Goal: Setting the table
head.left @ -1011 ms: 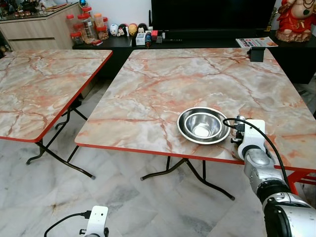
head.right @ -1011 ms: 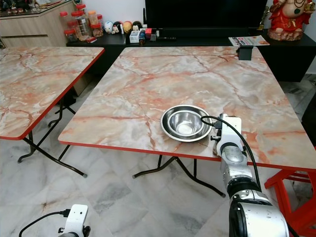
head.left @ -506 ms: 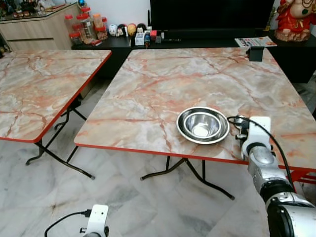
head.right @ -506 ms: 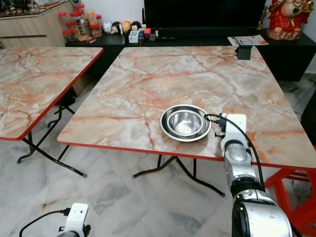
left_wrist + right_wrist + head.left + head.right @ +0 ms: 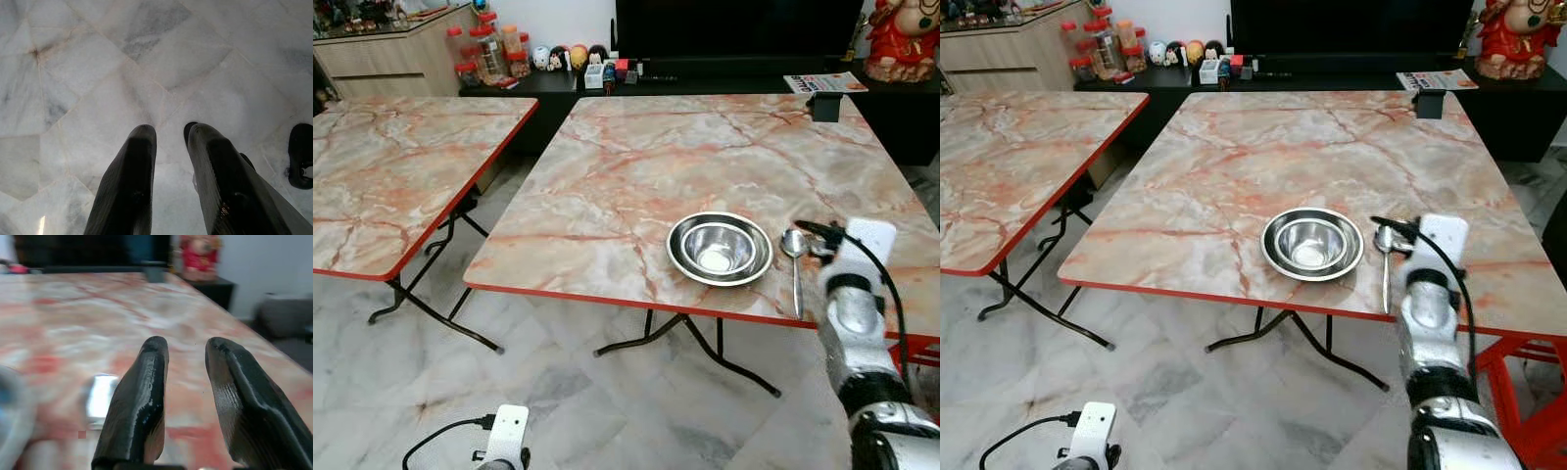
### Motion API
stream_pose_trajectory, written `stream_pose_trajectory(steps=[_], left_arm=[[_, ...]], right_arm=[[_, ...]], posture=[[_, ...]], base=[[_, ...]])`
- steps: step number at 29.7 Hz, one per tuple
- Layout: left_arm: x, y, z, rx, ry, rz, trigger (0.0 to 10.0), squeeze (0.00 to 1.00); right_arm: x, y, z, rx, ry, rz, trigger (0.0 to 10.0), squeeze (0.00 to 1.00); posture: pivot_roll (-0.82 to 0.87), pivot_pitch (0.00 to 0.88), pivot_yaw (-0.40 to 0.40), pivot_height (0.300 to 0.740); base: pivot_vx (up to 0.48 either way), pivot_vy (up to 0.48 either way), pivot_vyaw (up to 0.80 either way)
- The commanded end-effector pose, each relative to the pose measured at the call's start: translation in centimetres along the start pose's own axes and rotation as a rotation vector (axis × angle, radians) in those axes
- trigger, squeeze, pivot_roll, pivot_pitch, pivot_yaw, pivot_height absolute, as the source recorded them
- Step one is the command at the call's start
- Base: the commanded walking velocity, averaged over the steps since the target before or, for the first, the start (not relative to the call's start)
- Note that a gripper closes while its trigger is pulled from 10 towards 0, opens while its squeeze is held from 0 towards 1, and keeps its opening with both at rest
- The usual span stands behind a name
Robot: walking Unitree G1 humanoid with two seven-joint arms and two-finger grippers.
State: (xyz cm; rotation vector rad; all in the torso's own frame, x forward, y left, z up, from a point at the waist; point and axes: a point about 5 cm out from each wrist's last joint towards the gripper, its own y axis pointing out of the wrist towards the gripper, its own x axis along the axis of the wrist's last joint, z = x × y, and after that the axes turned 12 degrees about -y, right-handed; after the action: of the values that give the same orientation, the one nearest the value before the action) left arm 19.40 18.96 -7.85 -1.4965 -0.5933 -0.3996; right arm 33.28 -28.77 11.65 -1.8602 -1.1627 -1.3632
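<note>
From the head views, the bowl (image 5: 719, 248) sat near the front red edge of the marble table (image 5: 705, 147), a smaller bowl nested in it, and the spoon (image 5: 795, 264) lay just to its right, handle pointing at that edge. The right gripper (image 5: 822, 238) hovered beside the spoon's bowl end, touching nothing. Most of the tabletop behind was bare; a second table (image 5: 391, 166) stood to the left with a floor gap between them. A magazine (image 5: 824, 82) lay on the dark cabinet beyond, its print too small to read. The left wrist view showed the left gripper (image 5: 168, 134) hanging over pale floor tiles, fingers slightly parted. The right wrist view showed the right fingers (image 5: 144, 382) spread above the tabletop, the spoon a blurred glint beside them.
</note>
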Motion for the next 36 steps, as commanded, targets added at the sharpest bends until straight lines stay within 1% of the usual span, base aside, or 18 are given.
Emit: stream_pose_trajectory(steps=[1, 2, 3, 6, 7, 10, 16, 18, 19, 20, 24, 36], left_arm=[[0.0, 0.0, 0.3, 0.002, -0.001, 0.013, 10.0, 0.0], [-0.1, 0.0, 0.2, -0.002, 0.0, 0.014, 10.0, 0.0], [-0.1, 0.0, 0.2, -0.002, 0.0, 0.015, 10.0, 0.0], [-0.1, 0.0, 0.0, -0.008, -0.003, 0.016, 10.0, 0.0], [-0.1, 0.0, 0.0, -0.008, -0.003, 0.016, 10.0, 0.0], [-0.1, 0.0, 0.0, -0.012, -0.004, 0.018, 10.0, 0.0], [-0.3, 0.0, 0.0, -0.012, -0.009, 0.021, 10.0, 0.0], [-0.3, 0.0, 0.1, -0.012, -0.01, 0.022, 10.0, 0.0], [-0.3, 0.0, 0.1, -0.012, -0.01, 0.022, 10.0, 0.0], [-0.4, 0.0, 0.1, -0.012, -0.009, 0.023, 10.0, 0.0], [-0.4, 0.0, 0.0, -0.014, -0.005, 0.025, 10.0, 0.0], [-0.3, 0.0, 0.0, -0.013, -0.007, 0.021, 10.0, 0.0]], right_arm=[[-0.2, 0.1, -0.8, -0.04, -0.006, 0.016, 10.0, 0.0], [-0.6, 0.1, -1.5, -0.071, -0.012, 0.033, 10.0, 0.0], [-0.6, 0.0, -1.6, -0.075, -0.014, 0.034, 10.0, 0.0], [-1.9, -0.3, -3.1, -0.122, -0.047, 0.088, 10.0, 0.0], [-2.2, -0.4, -3.4, -0.13, -0.051, 0.096, 10.0, 0.0], [-3.1, -0.9, -3.6, -0.129, -0.077, 0.129, 10.0, 0.0], [-5.2, -2.8, -3.1, -0.107, -0.102, 0.175, 10.0, 0.0], [-5.9, -3.8, -2.7, -0.091, -0.104, 0.182, 10.0, 0.0], [-5.9, -3.8, -2.7, -0.091, -0.104, 0.182, 10.0, 0.0], [-6.3, -4.3, -2.6, -0.089, -0.102, 0.193, 10.0, 0.0], [-6.7, -5.0, -2.1, -0.067, -0.103, 0.208, 10.0, 0.0], [-5.9, -4.9, -1.0, -0.022, -0.087, 0.201, 10.0, 0.0]], posture=[[-0.11, 0.0, 0.086, 0.74], [-0.11, 0.0, 0.086, 0.74], [-0.11, 0.0, 0.086, 0.74], [-0.12, 0.0, 0.085, 0.74], [-0.12, 0.0, 0.085, 0.74], [-0.12, 0.0, 0.084, 0.74], [-0.11, 0.0, 0.077, 0.74], [-0.11, 0.0, 0.077, 0.74], [-0.11, 0.0, 0.077, 0.74], [-0.12, 0.0, 0.078, 0.74], [-0.12, 0.0, 0.08, 0.74], [-0.11, 0.0, 0.074, 0.74]], base=[[0.0, 0.0, 0.0], [0.0, 0.0, 0.0], [0.0, 0.0, 0.0], [0.0, 0.0, 0.0], [0.0, 0.0, 0.0], [0.0, 0.0, 0.0], [0.0, 0.0, 0.0], [0.0, 0.0, 0.0], [0.0, 0.0, 0.0], [0.0, 0.0, 0.0], [0.0, 0.0, 0.0], [0.0, 0.0, 0.0]])
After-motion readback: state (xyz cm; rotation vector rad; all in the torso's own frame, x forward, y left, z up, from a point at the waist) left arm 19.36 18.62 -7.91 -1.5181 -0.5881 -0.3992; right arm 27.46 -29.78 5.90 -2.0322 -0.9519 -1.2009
